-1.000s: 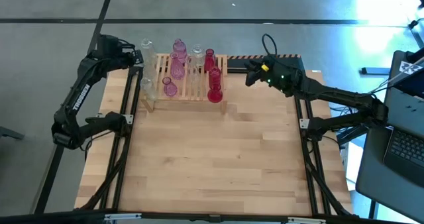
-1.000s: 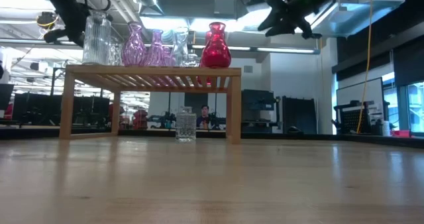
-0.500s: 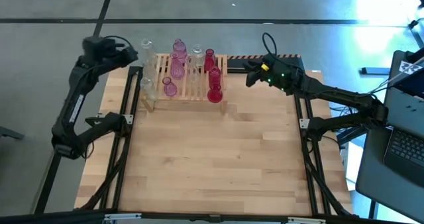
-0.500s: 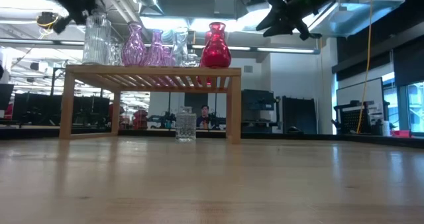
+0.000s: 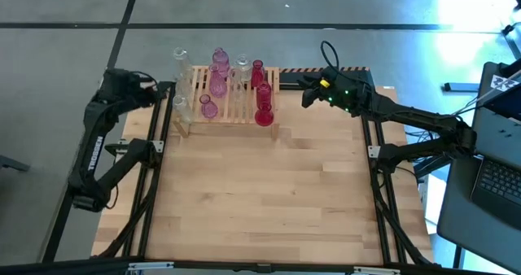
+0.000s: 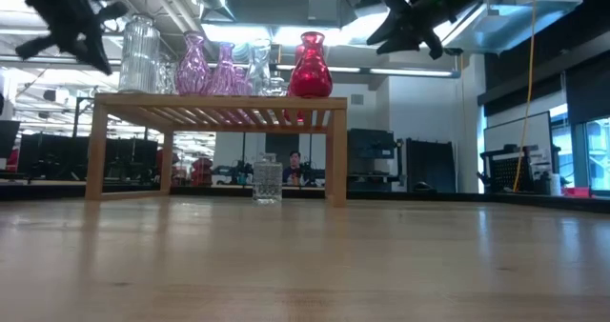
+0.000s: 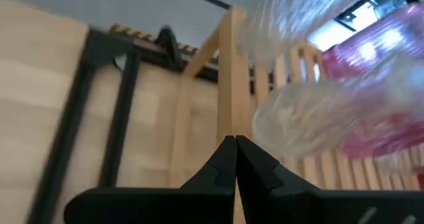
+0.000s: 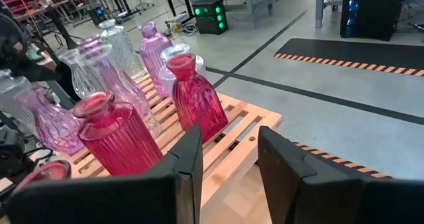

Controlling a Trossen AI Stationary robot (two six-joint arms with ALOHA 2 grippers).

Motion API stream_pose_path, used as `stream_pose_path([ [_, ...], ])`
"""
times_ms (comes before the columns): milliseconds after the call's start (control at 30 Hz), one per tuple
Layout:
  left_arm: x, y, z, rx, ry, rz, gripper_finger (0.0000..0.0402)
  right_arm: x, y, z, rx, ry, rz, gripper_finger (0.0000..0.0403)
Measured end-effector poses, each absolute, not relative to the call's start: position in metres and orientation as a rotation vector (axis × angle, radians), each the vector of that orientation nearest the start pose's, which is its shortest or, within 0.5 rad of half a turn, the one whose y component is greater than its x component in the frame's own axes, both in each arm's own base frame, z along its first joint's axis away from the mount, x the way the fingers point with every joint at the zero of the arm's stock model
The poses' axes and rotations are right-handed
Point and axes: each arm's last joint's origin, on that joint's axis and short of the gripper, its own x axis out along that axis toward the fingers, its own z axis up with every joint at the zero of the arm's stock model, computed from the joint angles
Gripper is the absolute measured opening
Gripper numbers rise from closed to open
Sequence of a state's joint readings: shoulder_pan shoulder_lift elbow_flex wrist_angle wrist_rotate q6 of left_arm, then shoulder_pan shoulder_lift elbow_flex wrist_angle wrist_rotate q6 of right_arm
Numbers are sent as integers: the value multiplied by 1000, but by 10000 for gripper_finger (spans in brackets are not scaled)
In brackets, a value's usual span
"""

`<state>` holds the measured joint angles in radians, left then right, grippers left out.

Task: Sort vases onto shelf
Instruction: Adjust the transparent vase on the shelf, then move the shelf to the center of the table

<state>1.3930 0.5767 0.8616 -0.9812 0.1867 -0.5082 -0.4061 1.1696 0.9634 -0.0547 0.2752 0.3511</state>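
Currently we are seeing the vases (image 5: 218,81) standing upright on the shelf (image 5: 232,111), the left gripper (image 5: 149,86) hanging pressed together and empty just beside its left end (nearer arm), the right gripper (image 5: 307,92) idling part-spread, empty, off its right end.

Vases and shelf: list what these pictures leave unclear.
- Vases, left wrist view: smeared by motion blur; count and shapes unreadable.
- Small clear vase, low view: it shows below the shelf; under or behind it, cannot tell.
- Rear vases, right wrist view: partly hidden by the red vases in front.
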Motion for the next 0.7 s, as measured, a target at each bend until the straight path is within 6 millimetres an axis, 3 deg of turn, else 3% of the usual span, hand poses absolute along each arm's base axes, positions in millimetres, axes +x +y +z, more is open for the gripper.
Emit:
stream_pose_path([
  [133,21,83,279,-1013,157,1266,0,242,-112,325,357,169,-706,97],
  [267,24,87,255,-1016,-19,1168,0,250,-114,315,379,212,-672,97],
  [400,26,92,237,-1046,-146,1130,0,256,-118,306,403,240,-703,97],
  [700,27,100,213,-1044,-244,1116,0,260,-125,291,461,260,-818,97],
])
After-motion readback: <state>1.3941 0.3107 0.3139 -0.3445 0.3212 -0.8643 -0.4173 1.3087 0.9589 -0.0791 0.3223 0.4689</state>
